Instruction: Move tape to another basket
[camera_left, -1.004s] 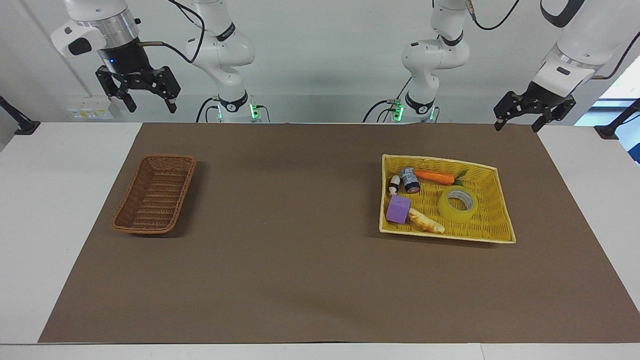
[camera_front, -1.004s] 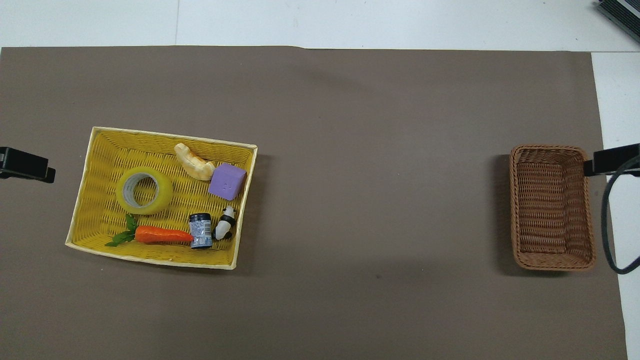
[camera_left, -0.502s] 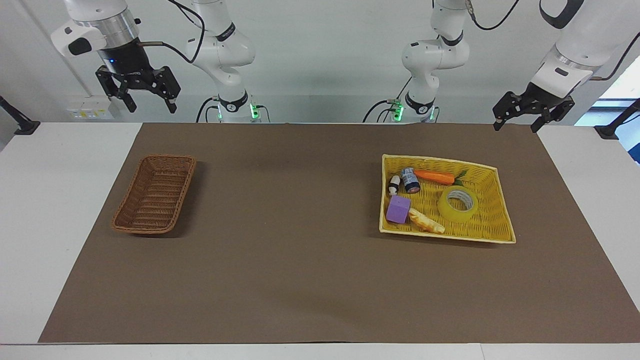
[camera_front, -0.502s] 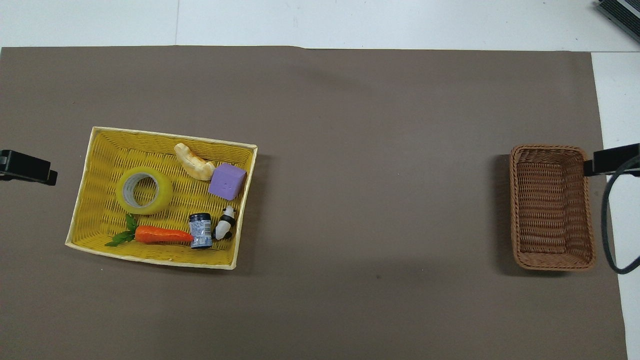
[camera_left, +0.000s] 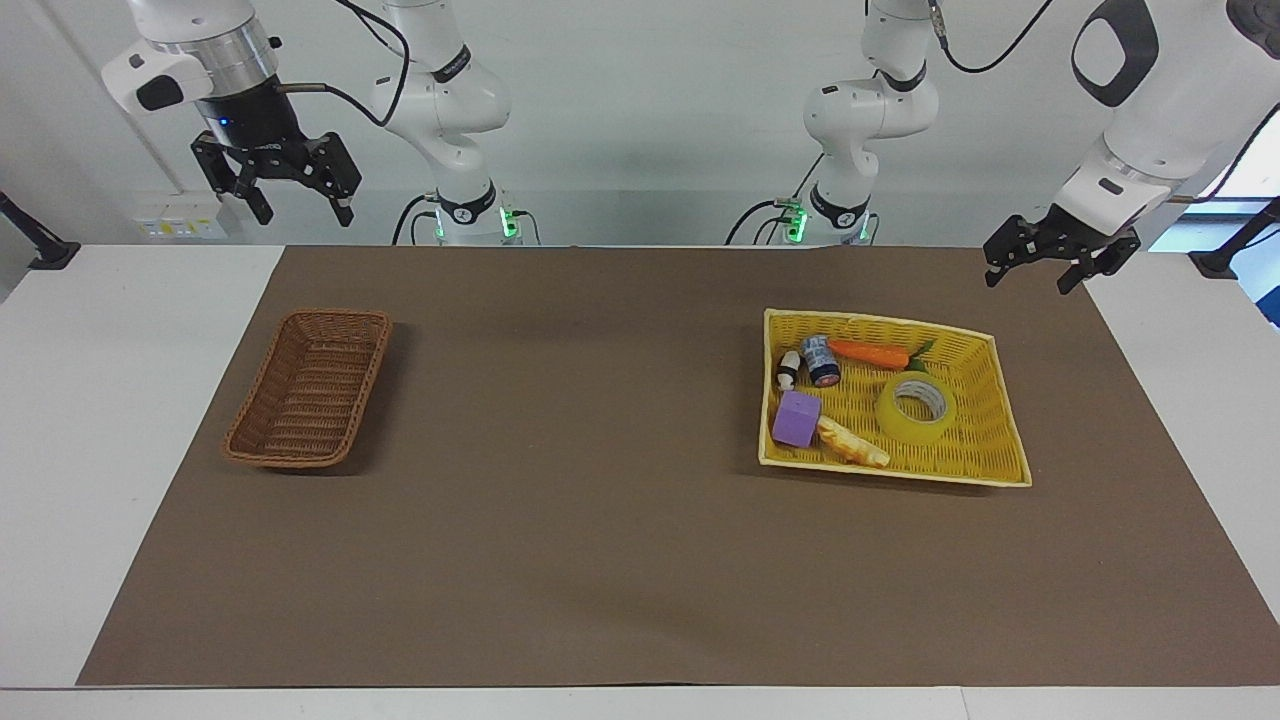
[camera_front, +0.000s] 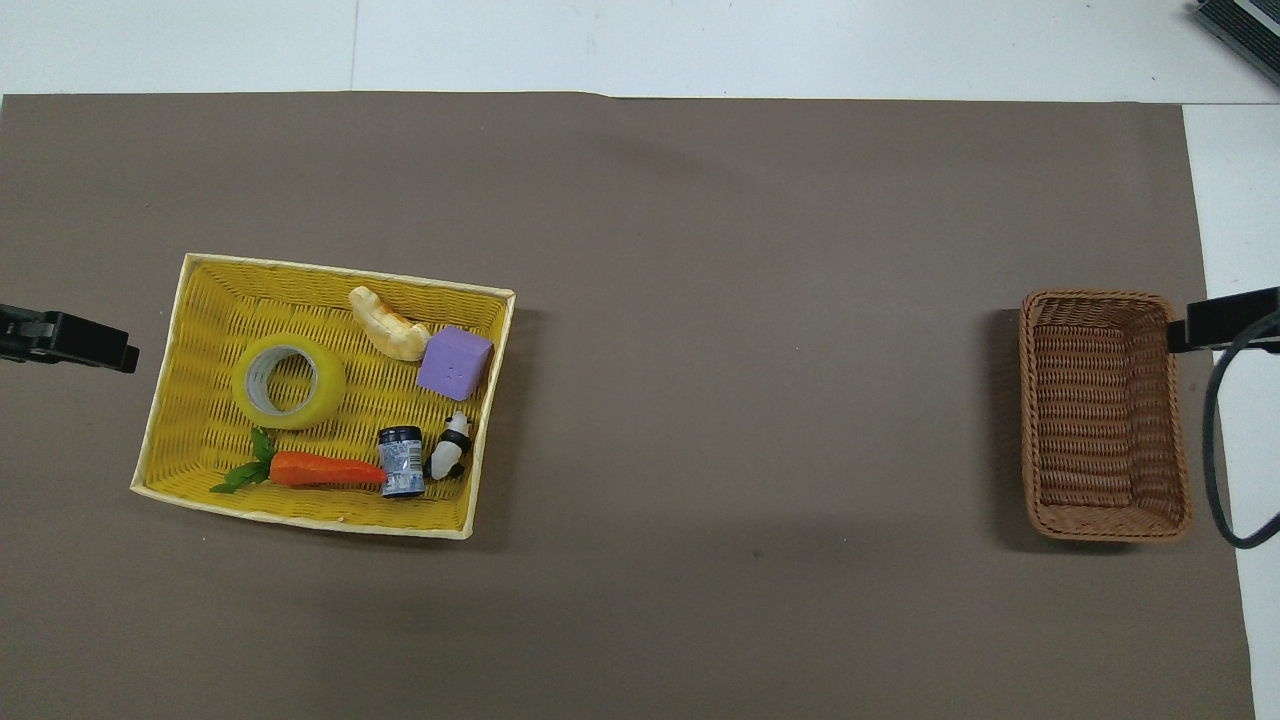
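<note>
we see the tape (camera_left: 916, 407) lying flat in the yellow basket (camera_left: 1008, 440), beside the toy carrot (camera_left: 868, 352). the left gripper (camera_left: 1035, 268) hangs in the air, jaws spread wide and empty, over the mat's left side. the right gripper (camera_left: 290, 195) waits with jaws wide, raised above the table's edge. the brown wicker basket (camera_left: 309, 388) sits well apart.
</note>
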